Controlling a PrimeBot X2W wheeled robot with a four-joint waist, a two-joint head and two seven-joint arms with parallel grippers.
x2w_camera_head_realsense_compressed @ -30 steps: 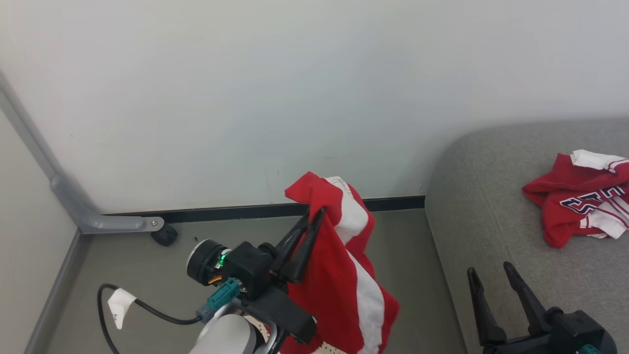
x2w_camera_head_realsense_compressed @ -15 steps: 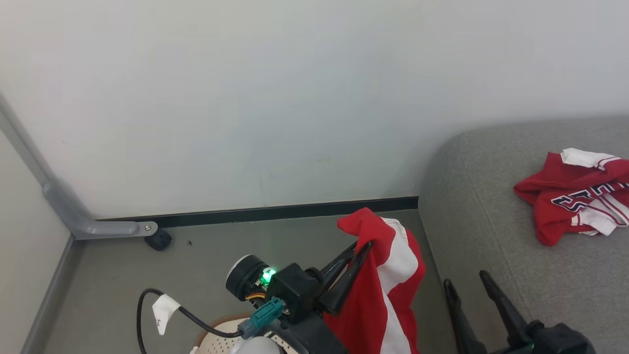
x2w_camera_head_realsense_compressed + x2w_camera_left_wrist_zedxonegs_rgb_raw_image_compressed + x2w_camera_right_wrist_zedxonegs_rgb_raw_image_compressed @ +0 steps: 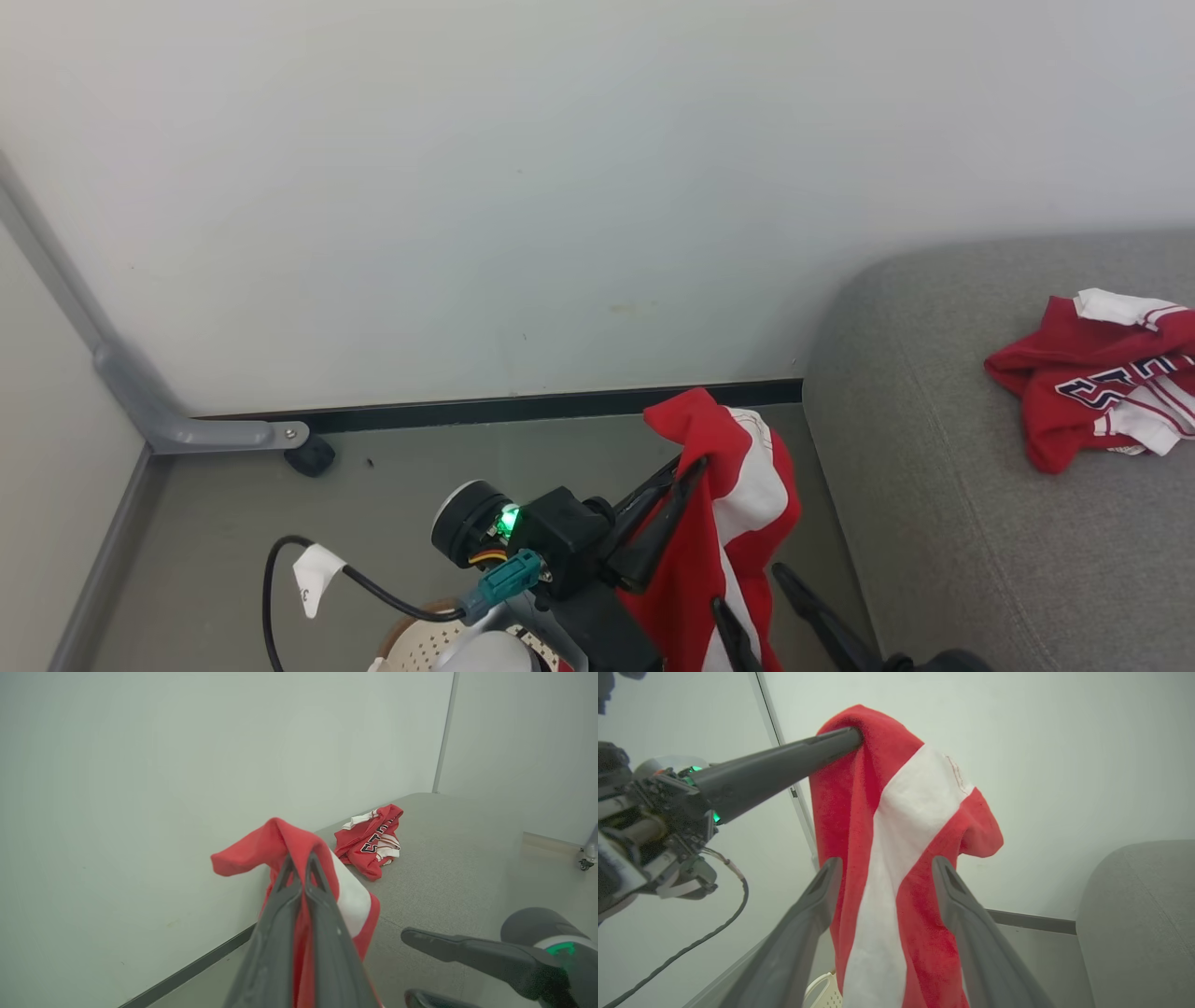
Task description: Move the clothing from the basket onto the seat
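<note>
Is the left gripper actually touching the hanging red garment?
Touching. In the left wrist view the left gripper is shut on a fold of the red garment.

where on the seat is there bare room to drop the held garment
The seat is bare from its left edge across to the crumpled clothing lying toward the wall, and in front of it too. Crowded only at that clothing.

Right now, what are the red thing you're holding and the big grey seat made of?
The red garment looks like soft, fuzzy cloth: it hangs limp and folds. The grey seat looks like matte woven fabric, with a fine speckled weave; probably padded.
</note>
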